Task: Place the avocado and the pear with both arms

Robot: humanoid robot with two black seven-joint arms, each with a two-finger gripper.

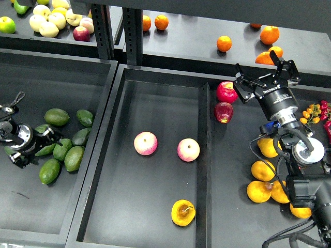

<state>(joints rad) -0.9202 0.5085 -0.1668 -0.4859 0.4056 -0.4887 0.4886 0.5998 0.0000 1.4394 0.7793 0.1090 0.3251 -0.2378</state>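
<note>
The left gripper [50, 135] sits among the glossy green egg-shaped avocados [49, 170], the golden pear [183, 212] lies placed in the centre tray [103, 196], and the right gripper [266, 77] hovers open, empty.

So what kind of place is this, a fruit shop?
More likely a robot fruit-sorting station than a shop: black bins hold sorted piles like green fruit and oranges, and two robot arms reach in.

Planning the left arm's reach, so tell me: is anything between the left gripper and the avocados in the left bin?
Nothing visible. The left gripper is already at the pile of avocados, its tip among the nearest fruit.
</note>
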